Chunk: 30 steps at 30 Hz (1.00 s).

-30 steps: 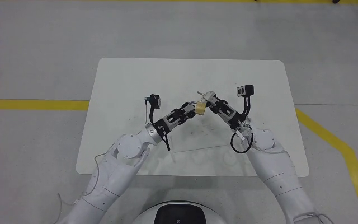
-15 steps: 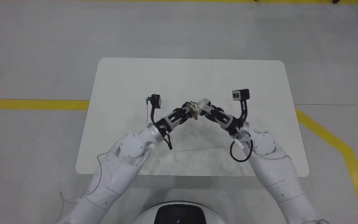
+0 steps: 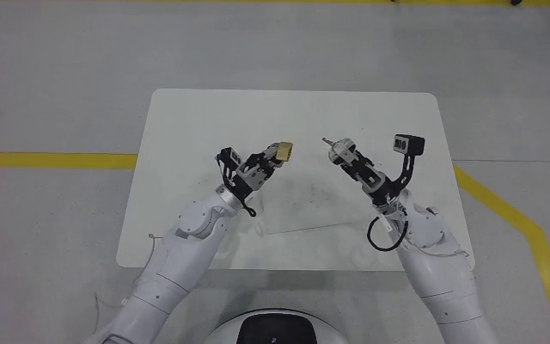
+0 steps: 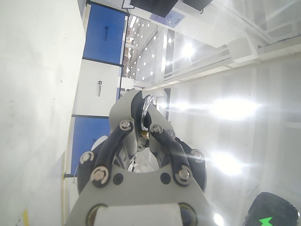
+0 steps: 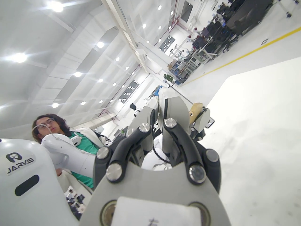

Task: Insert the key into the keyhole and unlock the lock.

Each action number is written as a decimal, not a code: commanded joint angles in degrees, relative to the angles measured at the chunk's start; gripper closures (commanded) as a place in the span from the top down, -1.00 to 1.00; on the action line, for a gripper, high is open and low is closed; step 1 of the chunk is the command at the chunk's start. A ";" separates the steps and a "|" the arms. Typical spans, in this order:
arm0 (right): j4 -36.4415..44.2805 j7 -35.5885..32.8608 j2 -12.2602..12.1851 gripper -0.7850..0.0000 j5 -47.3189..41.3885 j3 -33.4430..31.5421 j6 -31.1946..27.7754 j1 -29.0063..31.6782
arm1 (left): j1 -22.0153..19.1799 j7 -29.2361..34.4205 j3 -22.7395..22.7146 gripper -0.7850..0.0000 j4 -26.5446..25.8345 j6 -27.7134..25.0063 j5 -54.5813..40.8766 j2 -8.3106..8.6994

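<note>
Holding the brass padlock by its shackle, the left gripper is clamped tight above the white table, a little left of centre. The right gripper, apart from it to the right, pinches the small key, whose tip points left and far, roughly toward the lock. The key sits outside the keyhole, so insertion looks like the step in hand. The next move calls for closing the gap with the blade lined up square on the keyhole face, then a twist.
</note>
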State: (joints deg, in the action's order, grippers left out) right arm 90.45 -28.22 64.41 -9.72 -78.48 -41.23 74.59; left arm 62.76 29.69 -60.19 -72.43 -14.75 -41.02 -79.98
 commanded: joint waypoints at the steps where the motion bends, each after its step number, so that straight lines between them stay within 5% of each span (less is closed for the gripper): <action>1: 1.73 3.54 -0.12 -1.00 5.87 -2.17 0.32 1.42 | -0.79 1.80 0.49 -1.00 0.82 0.23 -2.85 -0.38; 9: 7.52 15.16 -0.16 -1.00 22.21 -7.53 1.37 7.44 | -5.40 11.33 3.59 -1.00 5.47 4.86 -15.93 -2.53; 12: 7.68 17.45 -0.17 -1.00 22.85 -9.08 0.58 8.99 | -8.09 8.31 4.77 -1.00 9.59 3.68 -13.55 -3.23; 30: 7.68 17.45 -0.17 -1.00 22.85 -9.08 0.58 8.99 | -8.09 8.31 4.77 -1.00 9.59 3.68 -13.55 -3.23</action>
State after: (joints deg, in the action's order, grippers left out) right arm 98.13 -10.77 64.23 13.13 -87.56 -40.65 83.57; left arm 54.67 38.00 -55.41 -62.84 -11.06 -54.56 -83.20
